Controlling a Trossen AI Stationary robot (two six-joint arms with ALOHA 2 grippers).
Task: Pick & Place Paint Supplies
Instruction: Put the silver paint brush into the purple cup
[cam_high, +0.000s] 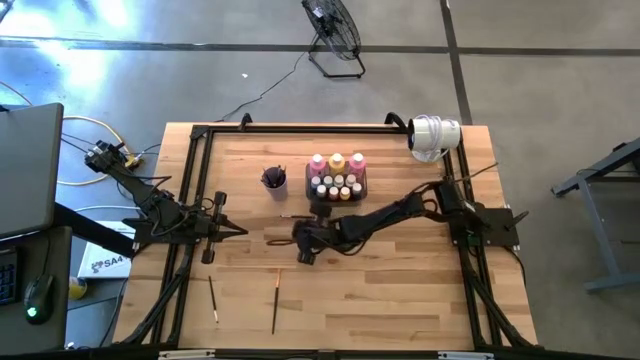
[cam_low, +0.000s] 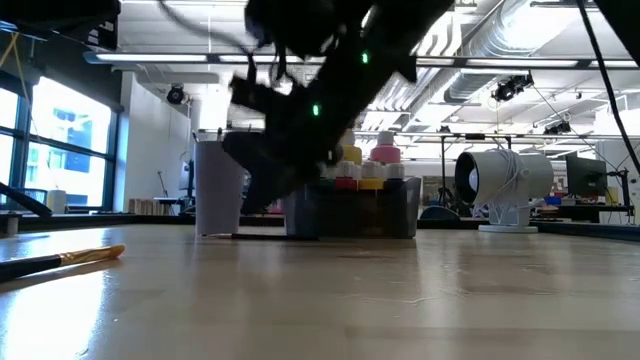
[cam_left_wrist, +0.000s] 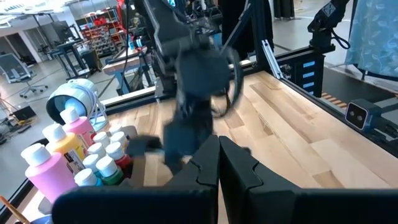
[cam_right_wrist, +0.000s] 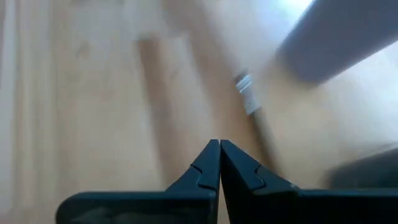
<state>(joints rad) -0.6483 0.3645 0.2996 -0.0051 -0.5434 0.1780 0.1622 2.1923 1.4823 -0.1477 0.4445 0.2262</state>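
The paint bottles (cam_high: 337, 176) stand in a dark tray (cam_high: 363, 183) at the far middle of the table: tall pink and yellow-orange ones behind, small white-capped ones in front. Two thin brushes (cam_high: 213, 298) (cam_high: 275, 301) lie flat near the front edge. In the right wrist view a third brush (cam_right_wrist: 248, 101) with a silver ferrule lies flat on the wood. My right gripper (cam_right_wrist: 219, 145) is shut just short of and beside this brush, holding nothing, low over the table in front of the tray (cam_high: 293, 240). My left gripper (cam_left_wrist: 219, 142) waits shut at the left (cam_high: 238, 229).
A purple cup (cam_high: 275, 181) with brushes standing in it is left of the tray. A white round device (cam_high: 434, 136) sits at the far right corner. A black frame (cam_high: 195, 190) runs round the table. Bare wood stretches between the lying brushes and the right edge.
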